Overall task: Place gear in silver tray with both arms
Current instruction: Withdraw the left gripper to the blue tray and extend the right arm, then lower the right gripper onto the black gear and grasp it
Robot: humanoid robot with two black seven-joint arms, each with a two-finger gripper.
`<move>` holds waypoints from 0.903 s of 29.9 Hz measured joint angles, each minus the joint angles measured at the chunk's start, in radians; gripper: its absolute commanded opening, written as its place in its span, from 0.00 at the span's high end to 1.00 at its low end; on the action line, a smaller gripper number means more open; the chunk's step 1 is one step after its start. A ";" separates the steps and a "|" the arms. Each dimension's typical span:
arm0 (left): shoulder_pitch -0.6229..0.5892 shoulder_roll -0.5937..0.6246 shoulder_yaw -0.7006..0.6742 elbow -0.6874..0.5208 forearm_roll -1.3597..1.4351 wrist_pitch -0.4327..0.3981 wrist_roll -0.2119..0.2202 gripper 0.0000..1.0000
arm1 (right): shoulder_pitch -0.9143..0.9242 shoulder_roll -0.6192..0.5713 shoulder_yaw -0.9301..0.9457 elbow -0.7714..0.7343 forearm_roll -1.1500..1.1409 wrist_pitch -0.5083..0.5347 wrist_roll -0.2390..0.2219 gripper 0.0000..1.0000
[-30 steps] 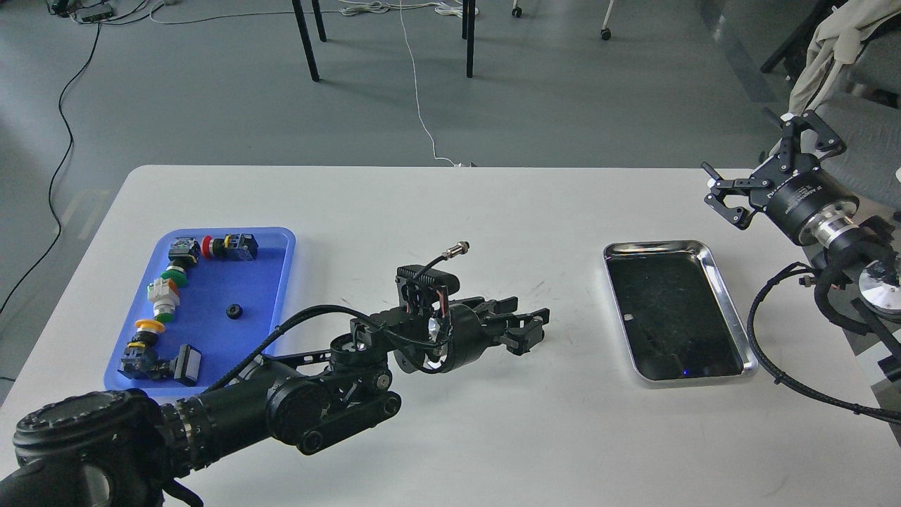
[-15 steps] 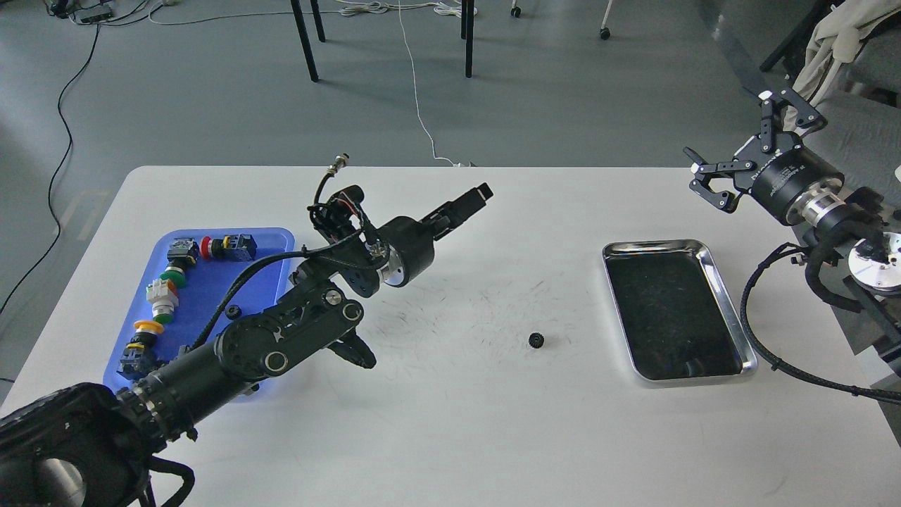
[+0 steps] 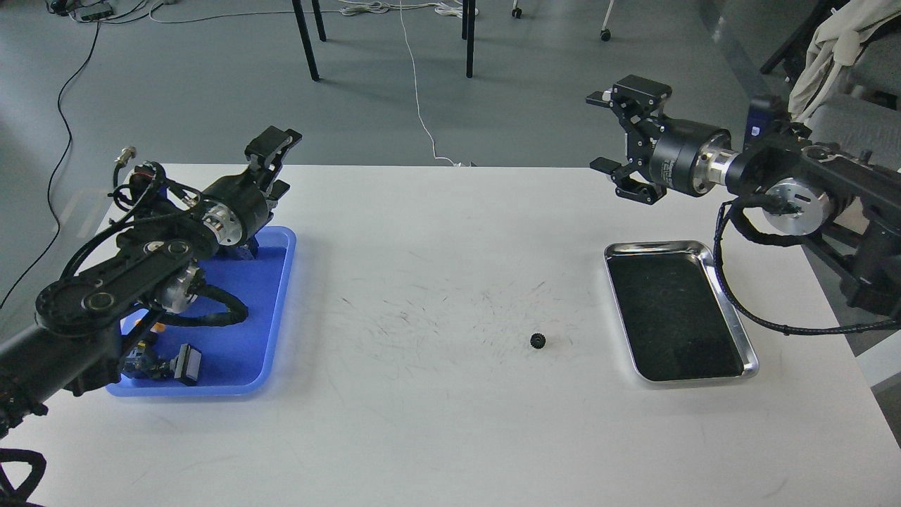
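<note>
Both jaws hold nothing: the right gripper (image 3: 623, 144) has its two black fingers spread wide apart, while the left gripper (image 3: 274, 151) points away from the head view, its fingers also parted. Each gripper is matte black hardware on a silver wrist ring, trailed by braided black cable. Between them, the small black toothed gear (image 3: 538, 341) lies alone on the white, scuffed tabletop (image 3: 436, 422), well apart from both grippers and lower in the view than either. It sits near the left rim of the shiny rectangular metal tray (image 3: 732, 310), not touching it; the tray has rounded corners, a raised rim and a dark bottom. The left arm hangs over the blue plastic tray (image 3: 271, 310), which holds coloured push-button switches (image 3: 162, 362).
</note>
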 measured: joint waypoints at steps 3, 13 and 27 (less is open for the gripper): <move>0.000 0.047 0.000 0.000 -0.157 0.000 0.001 0.02 | 0.101 0.041 -0.178 0.054 -0.091 -0.003 0.000 0.01; 0.015 0.072 0.004 -0.001 -0.225 0.008 -0.005 0.02 | 0.335 0.237 -0.668 0.150 -0.364 0.035 -0.070 0.01; 0.018 0.061 0.016 -0.001 -0.224 0.031 -0.012 0.02 | 0.352 0.352 -0.839 0.141 -0.355 0.109 -0.080 0.02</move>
